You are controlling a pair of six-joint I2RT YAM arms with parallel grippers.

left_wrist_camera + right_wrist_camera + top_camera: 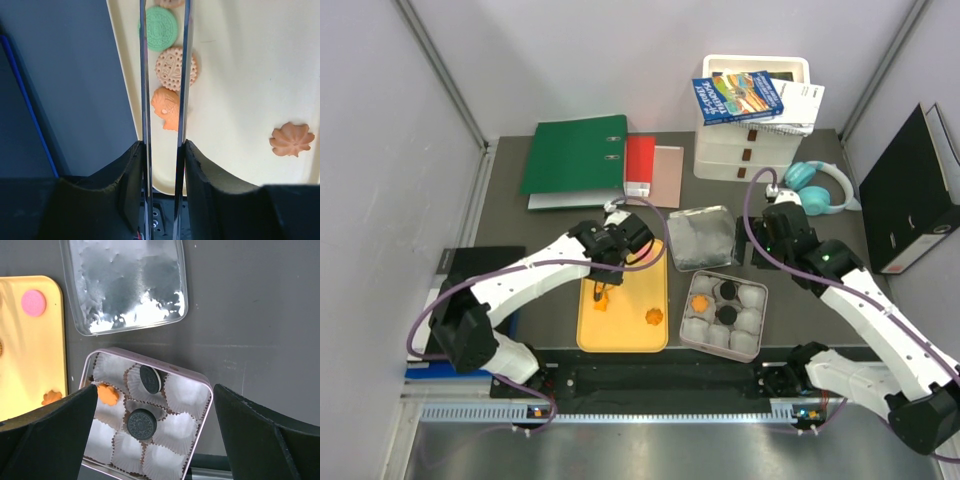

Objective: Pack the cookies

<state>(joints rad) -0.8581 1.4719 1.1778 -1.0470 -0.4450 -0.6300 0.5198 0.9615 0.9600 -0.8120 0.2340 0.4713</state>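
Top external view places the left gripper (603, 290) low over the yellow tray (632, 300), left of centre in the frame. In the left wrist view its two thin fingers (144, 75) stand apart, one on each side of an orange cookie (166, 107) lying on the tray. A sliver of tray shows beside the cookie, but we judge the jaws already clamped on another. Toward the top of that frame lie a round dotted orange cookie (175, 67) and a green cookie (159, 27). An orange flower cookie (292, 140) lies well apart at the right edge.

The right gripper (155, 390) hangs fully spread and empty above the tin (160, 367). The tin's white paper cups (180, 430) hold two black cookies (150, 379) and one orange scalloped cookie (107, 394). The lid (130, 285) lies on the table (250, 315) just above the tin in the frame.

We judge the step in hand to be the lift of the gripped cookie. The next move calls for carrying the cookie to a vacant cup.
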